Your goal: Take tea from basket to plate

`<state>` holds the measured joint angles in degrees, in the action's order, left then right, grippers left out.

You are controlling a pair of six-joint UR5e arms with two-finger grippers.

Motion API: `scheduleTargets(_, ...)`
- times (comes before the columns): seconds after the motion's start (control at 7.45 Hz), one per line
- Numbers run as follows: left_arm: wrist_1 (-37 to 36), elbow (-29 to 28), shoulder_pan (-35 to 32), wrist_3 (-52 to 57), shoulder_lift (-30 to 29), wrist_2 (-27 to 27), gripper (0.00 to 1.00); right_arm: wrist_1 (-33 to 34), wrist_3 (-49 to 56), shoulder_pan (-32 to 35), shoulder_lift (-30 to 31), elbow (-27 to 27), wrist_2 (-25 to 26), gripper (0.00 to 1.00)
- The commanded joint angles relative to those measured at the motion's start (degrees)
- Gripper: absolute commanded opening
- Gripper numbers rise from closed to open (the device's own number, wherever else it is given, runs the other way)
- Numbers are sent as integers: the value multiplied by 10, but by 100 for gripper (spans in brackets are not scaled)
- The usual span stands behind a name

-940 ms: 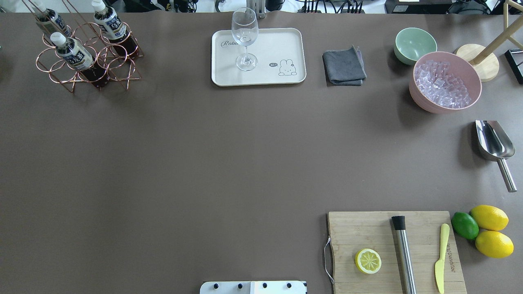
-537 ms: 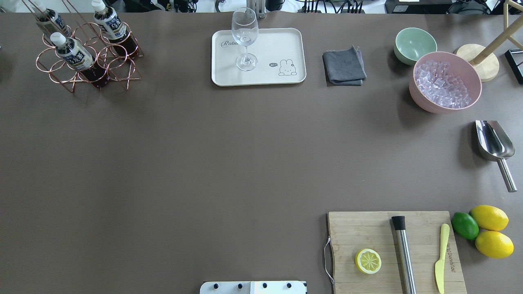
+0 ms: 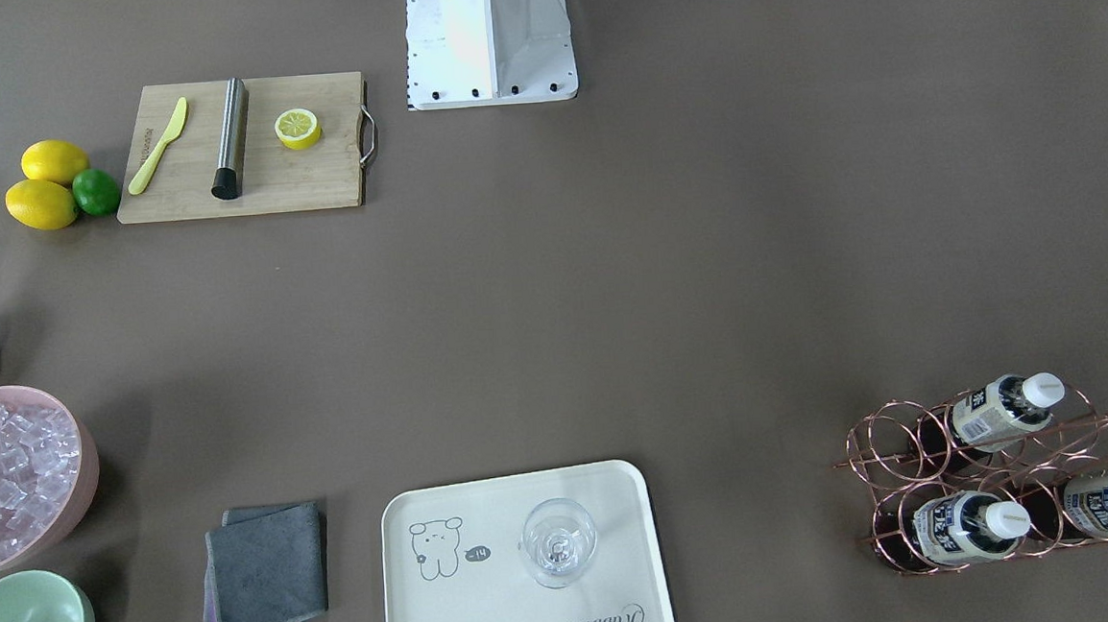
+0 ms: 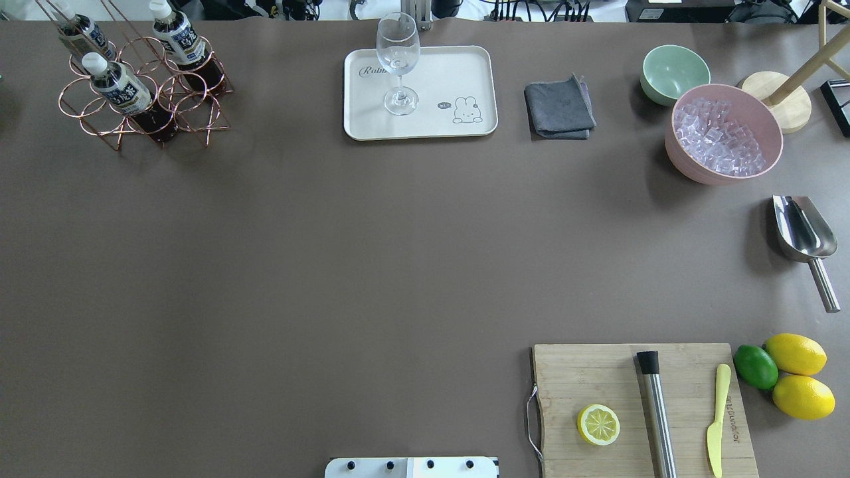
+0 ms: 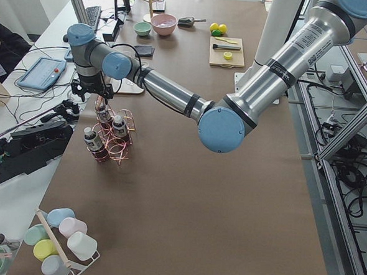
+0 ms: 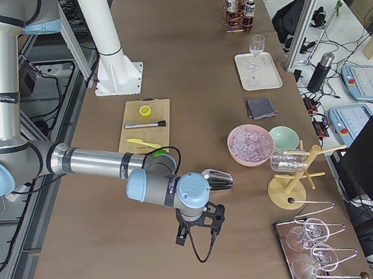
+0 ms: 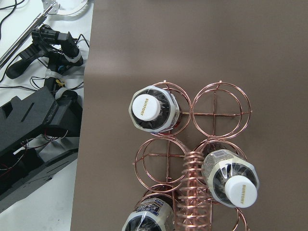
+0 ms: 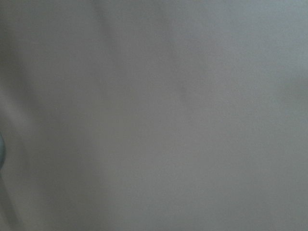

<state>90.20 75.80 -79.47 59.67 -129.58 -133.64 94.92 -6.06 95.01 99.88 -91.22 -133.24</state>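
Nearest the robot's base: wooden cutting board (image 4: 597, 378) with half lemon (image 4: 598, 424) on the counter (image 4: 332, 252); right arm (image 6: 95, 165) folded low along the counter's right end, right gripper (image 6: 198, 231) pointing down near the metal scoop (image 6: 219, 179), its jaws wide open. Farther out: left arm (image 5: 173, 94) stretched long across the counter, wrist turned down, left gripper (image 5: 90, 92) hanging just above the basket (image 7: 195, 187), its jaws wide open. At the far edge: three tea bottles (image 4: 121, 91) standing in three of the basket's rings; plate (image 4: 458, 66) well apart from the basket, carrying a wine glass (image 4: 398, 60).
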Motion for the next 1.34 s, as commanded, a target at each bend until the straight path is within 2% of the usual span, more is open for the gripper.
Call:
scheduleTargets(0.0,0,9,1,0,3,0,75,0,0,0,0,1,0,100)
scheduleTargets(0.27,-2,21,2,-1,11,0,11,0,-1,0,0,3,0,100)
scheduleTargets(0.4,-2,30,2,-3,21,0,0,0,-1,0,0,4,1,100)
scheduleTargets(0.67,-3,47,1,-3,23,2,0,0,-1,0,0,4,1,100)
scheduleTargets(0.81,-36,72,-6,1,22,1,0,0,-1,0,0,3,0,100)
scheduleTargets(1.07,-157,165,-25,32,23,1,0,0,-1,0,0,3,0,100)
scheduleTargets(1.21,-193,222,-36,33,43,1,0,0,-1,0,0,3,-1,100)
